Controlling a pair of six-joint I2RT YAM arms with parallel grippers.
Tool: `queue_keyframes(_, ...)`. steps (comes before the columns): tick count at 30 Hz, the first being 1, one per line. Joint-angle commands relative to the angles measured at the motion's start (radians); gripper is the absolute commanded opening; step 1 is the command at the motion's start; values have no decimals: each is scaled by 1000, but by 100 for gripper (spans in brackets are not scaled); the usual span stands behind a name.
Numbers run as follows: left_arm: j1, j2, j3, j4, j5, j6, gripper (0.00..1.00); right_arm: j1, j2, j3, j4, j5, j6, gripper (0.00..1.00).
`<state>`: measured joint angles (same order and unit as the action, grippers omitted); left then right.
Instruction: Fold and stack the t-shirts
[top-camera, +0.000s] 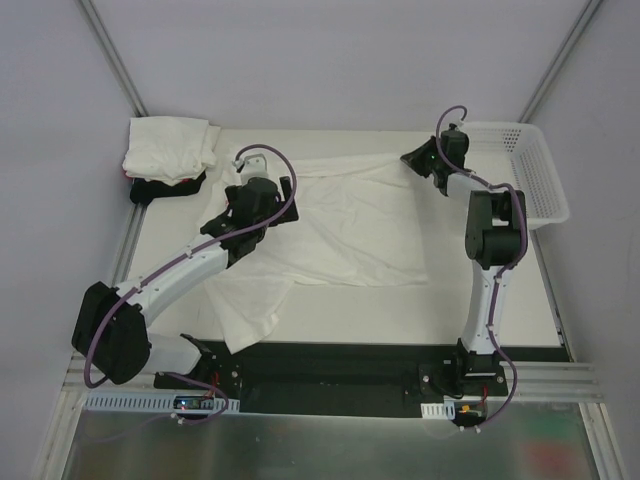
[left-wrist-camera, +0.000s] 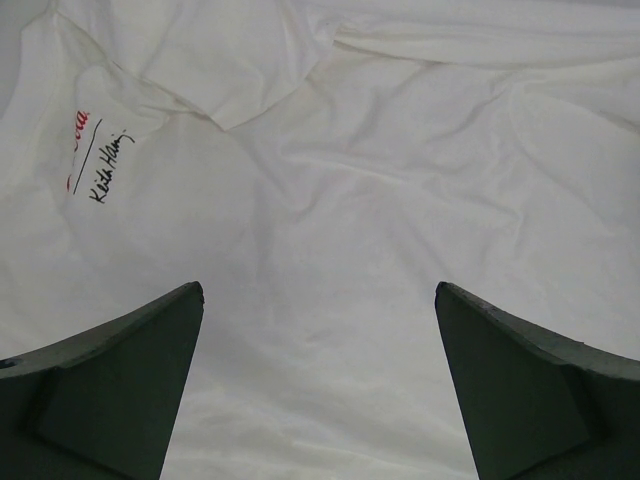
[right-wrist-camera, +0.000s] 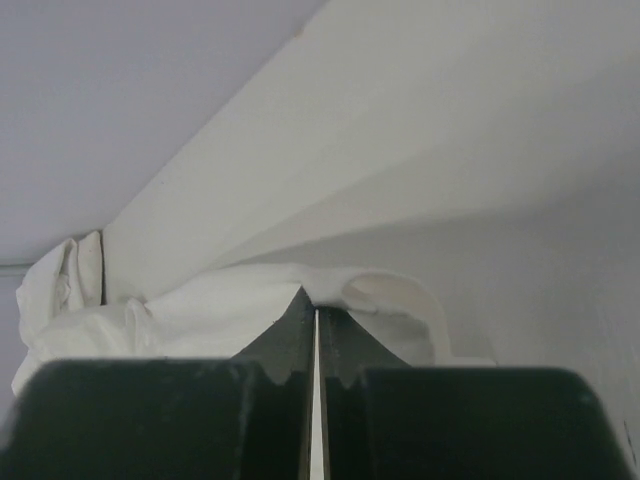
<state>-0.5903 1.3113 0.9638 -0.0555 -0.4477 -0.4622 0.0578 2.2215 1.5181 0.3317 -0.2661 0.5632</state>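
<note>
- spread shirt (top-camera: 350, 225): white, flat across the middle of the table (top-camera: 500, 300), one part reaching the near edge; small red-and-black print (left-wrist-camera: 97, 160) shows in the left wrist view.
- stack (top-camera: 170, 148): folded white shirts on a black shirt (top-camera: 160, 188), far-left corner.
- left gripper (left-wrist-camera: 320, 295): released, jaws wide, above the spread shirt.
- right gripper (right-wrist-camera: 312, 300): clenched on the spread shirt's far-right edge.
- basket (top-camera: 535, 170): white mesh, far right.

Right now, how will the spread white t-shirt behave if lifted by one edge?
Probably floppy: the white t-shirt lies wrinkled and folded over itself, so it should sag below the right jaws shut on its edge. Likely light, as the cloth looks thin. Pulled by one corner, it would probably bunch and trail.
</note>
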Motion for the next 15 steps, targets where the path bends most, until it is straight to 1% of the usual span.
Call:
queue_keyframes(1, -11, 34, 16, 31, 13, -3, 99, -18, 52, 223, -111, 45, -66, 1)
queue_keyframes(2, -11, 40, 22, 31, 15, -1, 99, -21, 81, 258, -150, 56, -80, 1)
queue_keyframes(3, -11, 46, 24, 29, 18, 0, 99, -22, 98, 334, -169, 59, -85, 1)
queue_keyframes(5, -11, 62, 38, 31, 18, 5, 99, -27, 148, 405, -212, 61, -94, 1)
queue_keyframes(10, -11, 69, 59, 28, 14, 20, 99, -35, 248, 592, -261, 53, -85, 1)
queue_keyframes(13, -11, 56, 67, 28, 10, 33, 99, -33, 293, 636, -275, 48, -63, 1)
queue_keyframes(15, -11, 46, 66, 29, 3, 37, 99, -35, 303, 645, -269, 48, -49, 7)
